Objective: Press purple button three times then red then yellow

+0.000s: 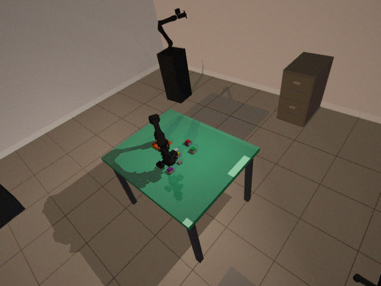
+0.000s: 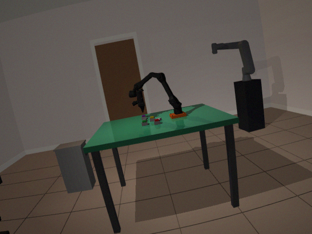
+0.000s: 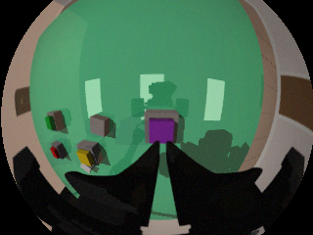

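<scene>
The purple button sits on a grey base near the middle of the green table. My gripper is shut and empty. It points down and hangs a little above the purple button, not touching it. The yellow button is partly hidden by the arm in the top view. The red button and a green button lie further from the gripper.
A grey block lies close beside the purple button, and a pale block sits by the yellow button. The arm's orange base is on the table. A second arm on a black pedestal stands off the table.
</scene>
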`<state>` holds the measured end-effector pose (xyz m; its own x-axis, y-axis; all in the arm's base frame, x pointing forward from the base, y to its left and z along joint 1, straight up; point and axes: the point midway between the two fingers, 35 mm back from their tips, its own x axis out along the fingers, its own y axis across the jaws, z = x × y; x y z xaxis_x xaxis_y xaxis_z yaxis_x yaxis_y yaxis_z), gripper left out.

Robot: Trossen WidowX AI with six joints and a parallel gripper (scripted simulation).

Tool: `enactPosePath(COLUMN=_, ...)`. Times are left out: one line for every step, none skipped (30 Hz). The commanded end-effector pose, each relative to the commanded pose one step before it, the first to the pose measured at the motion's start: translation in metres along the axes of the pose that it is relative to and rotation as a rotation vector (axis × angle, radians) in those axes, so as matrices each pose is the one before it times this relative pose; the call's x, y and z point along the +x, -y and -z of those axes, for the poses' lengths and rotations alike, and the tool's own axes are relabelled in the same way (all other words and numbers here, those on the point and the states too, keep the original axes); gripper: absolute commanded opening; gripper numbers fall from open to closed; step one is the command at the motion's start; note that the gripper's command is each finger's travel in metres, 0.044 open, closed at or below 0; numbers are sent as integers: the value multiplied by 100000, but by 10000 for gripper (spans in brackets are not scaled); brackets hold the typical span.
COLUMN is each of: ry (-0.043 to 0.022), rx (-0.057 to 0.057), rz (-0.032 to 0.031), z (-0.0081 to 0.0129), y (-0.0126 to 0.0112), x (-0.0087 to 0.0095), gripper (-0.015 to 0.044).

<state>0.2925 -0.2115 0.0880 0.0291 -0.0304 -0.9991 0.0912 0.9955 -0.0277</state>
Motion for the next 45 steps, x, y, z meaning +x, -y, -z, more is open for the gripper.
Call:
enactPosePath(ry=-15, rx=569, rz=-471, z=38, y=-71, x=149, gripper=20)
enactPosePath(ry=0, rx=0, rz=0, z=0, y=0, x=0, gripper=20)
enactPosePath(ry=0, rx=0, rz=0, z=0, y=0, x=0, gripper=20)
enactPosePath(ry=0, rx=0, rz=0, z=-1, y=1, x=26, gripper=20)
enactPosePath(ry=0, rx=0, rz=0, z=-4, y=2, x=79, gripper=20)
enactPosePath(ry=0, rx=0, rz=0, z=-5, y=3, x=131, gripper=20)
enactPosePath(ry=0, rx=0, rz=0, z=-6, y=4, x=162, gripper=20)
enactPosePath(ry=0, rx=0, rz=0, z=-5, y=3, x=162, gripper=20)
enactPosePath(ry=0, rx=0, rz=0, z=-5, y=3, x=162, gripper=20)
enactPosePath(ry=0, rx=0, rz=0, z=-4, y=2, x=162, gripper=20)
enactPosePath(ry=0, rx=0, rz=0, z=-3, y=2, x=162, gripper=20)
enactPosePath(ry=0, rx=0, rz=0, z=-2, y=1, x=161, gripper=20)
enactPosePath(ry=0, rx=0, rz=0, z=-1, y=1, x=161, gripper=20)
enactPosePath(ry=0, rx=0, rz=0, z=-1, y=0, x=161, gripper=20)
enactPosePath(ry=0, rx=0, rz=0, z=0, y=0, x=161, gripper=20)
enactPosePath(ry=0, rx=0, rz=0, z=1, y=-1, x=161, gripper=20)
enactPosePath(ry=-1, rx=0, rz=0, z=2, y=-1, x=161, gripper=20)
enactPosePath(ry=-1, rx=0, rz=0, z=2, y=-1, x=160, gripper=20)
enactPosePath(ry=-1, rx=0, rz=0, z=3, y=-2, x=160, gripper=20)
enactPosePath(ry=-1, rx=0, rz=0, z=4, y=-2, x=160, gripper=20)
enactPosePath(ry=-1, rx=0, rz=0, z=5, y=-3, x=160, gripper=20)
enactPosePath(ry=-1, rx=0, rz=0, z=6, y=-3, x=160, gripper=20)
enactPosePath(ry=-1, rx=0, rz=0, z=6, y=-4, x=160, gripper=20)
enactPosePath(ry=-1, rx=0, rz=-1, z=7, y=-4, x=159, gripper=20)
enactPosePath(ry=-1, rx=0, rz=0, z=6, y=-4, x=128, gripper=20)
enactPosePath(ry=-1, rx=0, rz=0, z=4, y=-2, x=77, gripper=20)
enactPosePath(ry=0, rx=0, rz=0, z=1, y=-1, x=26, gripper=20)
enactPosePath(ry=0, rx=0, rz=0, z=0, y=0, x=0, gripper=20)
enactPosePath(ry=0, rx=0, rz=0, z=0, y=0, x=0, gripper=20)
enactPosePath(ry=0, rx=0, rz=0, z=0, y=0, x=0, gripper=20)
enactPosePath(ry=0, rx=0, rz=0, z=0, y=0, x=0, gripper=20)
enactPosePath(ry=0, rx=0, rz=0, z=0, y=0, x=0, gripper=20)
enactPosePath(ry=0, rx=0, rz=0, z=0, y=0, x=0, gripper=20)
enactPosePath(ry=0, rx=0, rz=0, z=0, y=0, x=0, gripper=20)
enactPosePath(ry=0, rx=0, rz=0, z=0, y=0, x=0, gripper=20)
enactPosePath(ry=0, rx=0, rz=0, z=0, y=0, x=0, gripper=20)
enactPosePath(ry=0, rx=0, rz=0, z=0, y=0, x=0, gripper=20)
enactPosePath(ry=0, rx=0, rz=0, z=0, y=0, x=0, gripper=20)
enactPosePath(ry=0, rx=0, rz=0, z=0, y=0, x=0, gripper=20)
enactPosePath(ry=0, rx=0, rz=0, z=0, y=0, x=0, gripper=20)
enactPosePath(ry=0, rx=0, rz=0, z=0, y=0, x=0, gripper=20)
enactPosePath(ry=0, rx=0, rz=0, z=0, y=0, x=0, gripper=20)
enactPosePath(ry=0, rx=0, rz=0, z=0, y=0, x=0, gripper=20)
enactPosePath(ry=0, rx=0, rz=0, z=0, y=0, x=0, gripper=20)
enactPosePath(ry=0, rx=0, rz=0, z=0, y=0, x=0, gripper=20)
